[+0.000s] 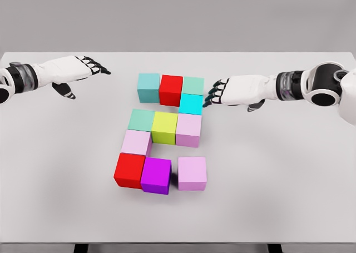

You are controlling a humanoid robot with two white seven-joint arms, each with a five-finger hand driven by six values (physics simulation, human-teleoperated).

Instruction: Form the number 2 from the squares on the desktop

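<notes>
Coloured cubes sit on the white table [278, 175] in a rough 2 shape. The top row holds a teal cube [148, 88], a red cube [171, 90] and a green cube [193, 85]. A cyan cube [191, 104] lies below the green one. The middle row has a green cube [141, 120], a yellow-green cube [164, 127] and a pink cube [188, 130]. A pink cube [136, 143] sits lower left. Along the bottom are a red cube [129, 170], a purple cube [156, 175] and a pink cube [192, 173] set slightly apart. My right hand [214, 94] is open, fingertips right beside the cyan cube. My left hand [92, 67] hovers open at the upper left.
The table's front edge runs along the bottom of the view, with dark legs [81, 247] showing beneath it. A plain grey wall stands behind the table.
</notes>
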